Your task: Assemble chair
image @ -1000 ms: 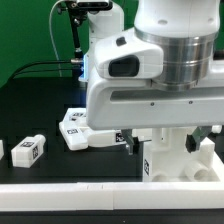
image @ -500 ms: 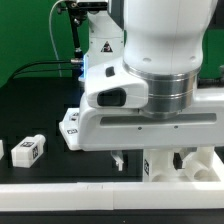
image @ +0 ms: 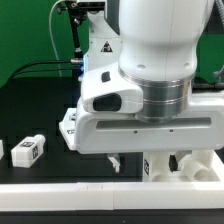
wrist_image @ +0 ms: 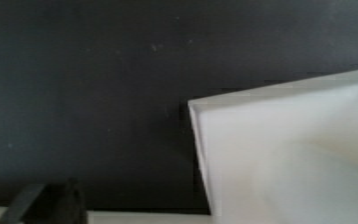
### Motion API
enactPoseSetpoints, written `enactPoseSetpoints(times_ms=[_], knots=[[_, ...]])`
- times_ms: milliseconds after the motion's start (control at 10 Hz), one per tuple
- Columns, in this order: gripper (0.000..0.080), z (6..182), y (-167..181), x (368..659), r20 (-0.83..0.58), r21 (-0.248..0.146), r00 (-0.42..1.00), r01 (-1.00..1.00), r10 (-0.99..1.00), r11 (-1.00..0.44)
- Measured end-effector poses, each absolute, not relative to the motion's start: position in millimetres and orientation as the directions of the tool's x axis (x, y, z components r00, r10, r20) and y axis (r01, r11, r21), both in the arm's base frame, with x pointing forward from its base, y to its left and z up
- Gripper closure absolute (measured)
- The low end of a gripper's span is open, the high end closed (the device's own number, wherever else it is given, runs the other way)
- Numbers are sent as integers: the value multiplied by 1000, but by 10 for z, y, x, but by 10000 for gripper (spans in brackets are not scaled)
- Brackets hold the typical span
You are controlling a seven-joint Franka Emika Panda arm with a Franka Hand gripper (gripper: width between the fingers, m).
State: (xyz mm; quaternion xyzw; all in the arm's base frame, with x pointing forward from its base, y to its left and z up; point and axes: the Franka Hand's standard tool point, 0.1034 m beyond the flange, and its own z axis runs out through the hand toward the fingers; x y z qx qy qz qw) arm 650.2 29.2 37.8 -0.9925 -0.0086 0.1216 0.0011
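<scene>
Gripper point(image: 147, 163) is hanging wide open, chair piece point(image: 200, 168) right under it; I'd be centring up before squeezing.

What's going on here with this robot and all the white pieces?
The robot arm hangs low over the black table, its wrist just above a large white chair part on the exterior view's right. One dark finger shows beside that part; the fingers are wide open, not gripping. A tagged piece and a small tagged block lie loose to the exterior view's left, not yet joined.
</scene>
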Motion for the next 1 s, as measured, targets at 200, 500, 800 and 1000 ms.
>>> enactPoseSetpoints(times_ms=[200, 500, 800, 1000], knots=[[432, 377, 292, 6502, -241, -4, 970, 17, 17, -1000], [772, 378, 292, 6502, -241, -4, 970, 17, 17, -1000], [772, 420, 254, 6509, -213, -17, 976, 48, 51, -999], [772, 611, 156, 6410, -159, -20, 986, 45, 47, -999]])
